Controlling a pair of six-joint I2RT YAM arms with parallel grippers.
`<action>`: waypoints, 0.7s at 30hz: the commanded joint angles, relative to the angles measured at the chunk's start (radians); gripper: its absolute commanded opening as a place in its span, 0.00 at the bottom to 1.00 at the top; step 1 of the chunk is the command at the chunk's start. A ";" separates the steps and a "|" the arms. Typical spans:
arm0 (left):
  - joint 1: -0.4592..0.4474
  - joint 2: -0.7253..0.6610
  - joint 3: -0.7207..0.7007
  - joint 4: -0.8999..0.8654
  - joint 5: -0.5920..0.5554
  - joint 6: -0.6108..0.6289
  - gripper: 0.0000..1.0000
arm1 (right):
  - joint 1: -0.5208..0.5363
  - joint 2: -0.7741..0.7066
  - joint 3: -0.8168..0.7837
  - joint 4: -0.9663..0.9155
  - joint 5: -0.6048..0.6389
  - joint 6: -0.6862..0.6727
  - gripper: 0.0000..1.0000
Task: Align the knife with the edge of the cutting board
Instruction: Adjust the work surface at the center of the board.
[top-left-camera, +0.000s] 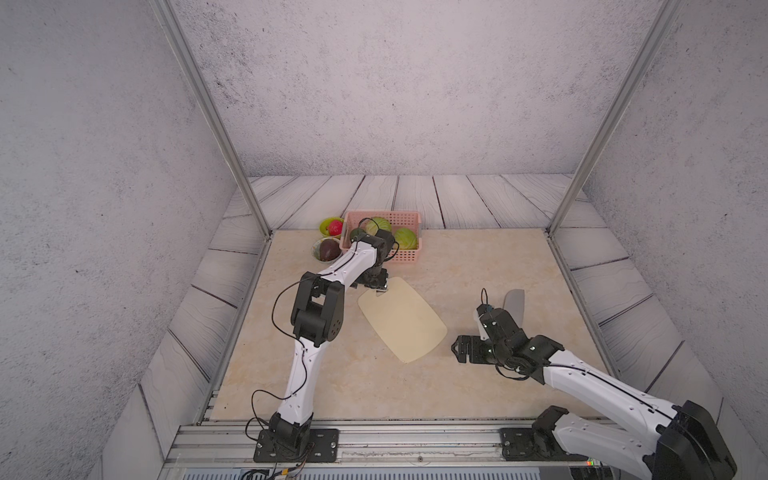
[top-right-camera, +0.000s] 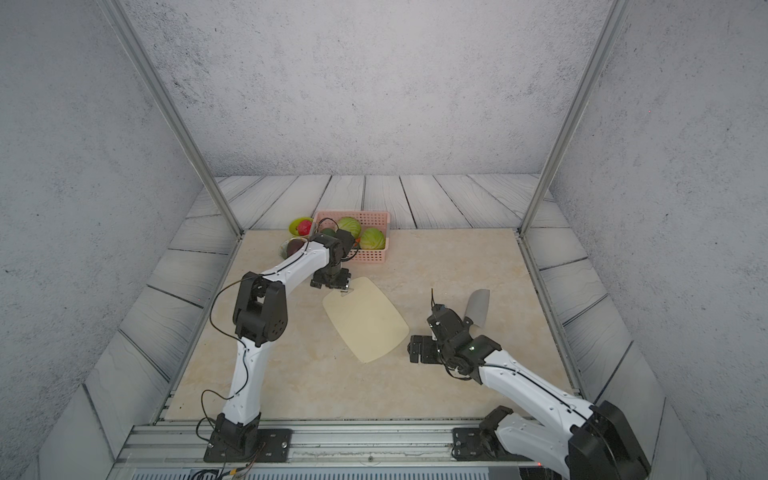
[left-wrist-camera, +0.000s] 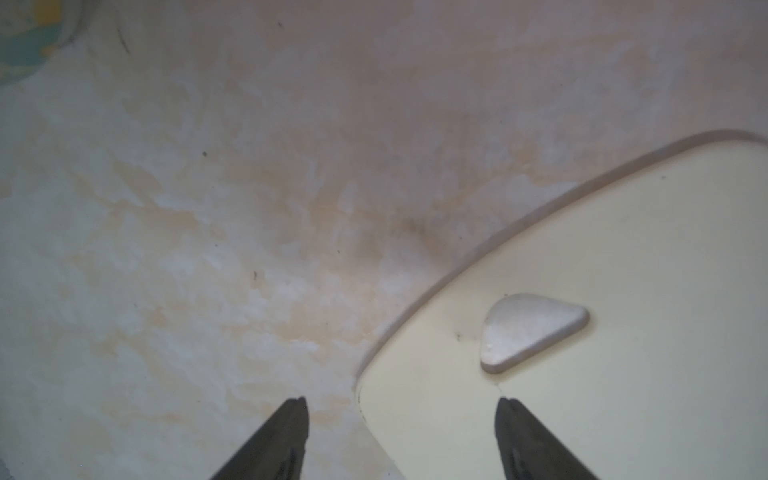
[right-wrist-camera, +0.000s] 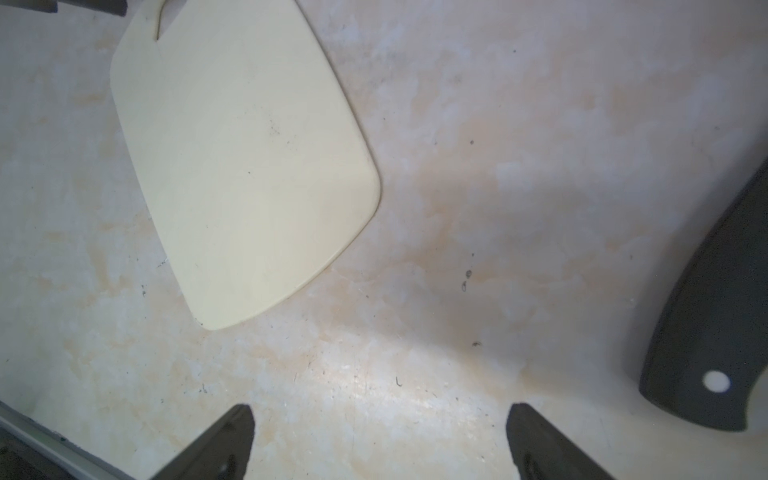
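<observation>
Wrist cameras caught what the top views barely did: the rounded triangular hole (left-wrist-camera: 532, 330) in the smooth cream cutting board (left-wrist-camera: 644, 270), just ahead of the left gripper (left-wrist-camera: 401, 401), whose parted fingers (left-wrist-camera: 282, 440) straddled its edge. The knife (right-wrist-camera: 715, 311), black riveted handle only, lay beside the right gripper (right-wrist-camera: 380, 409), spread wide over the mottled table (right-wrist-camera: 457, 208).

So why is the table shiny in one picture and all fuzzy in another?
Right wrist view: glare makes a bright patch on the table, a grey shadow lies beside the knife. Left wrist view: all soft, the bowl only a blur.
</observation>
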 joint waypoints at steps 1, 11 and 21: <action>0.008 0.028 0.031 -0.038 0.036 0.028 0.73 | 0.005 -0.001 0.011 -0.022 0.020 -0.017 0.99; 0.012 0.145 0.142 -0.117 0.007 0.060 0.69 | 0.005 0.009 0.015 -0.030 0.012 -0.031 0.99; 0.032 0.212 0.141 -0.124 0.060 0.067 0.61 | 0.004 0.032 0.017 -0.023 -0.007 -0.040 0.99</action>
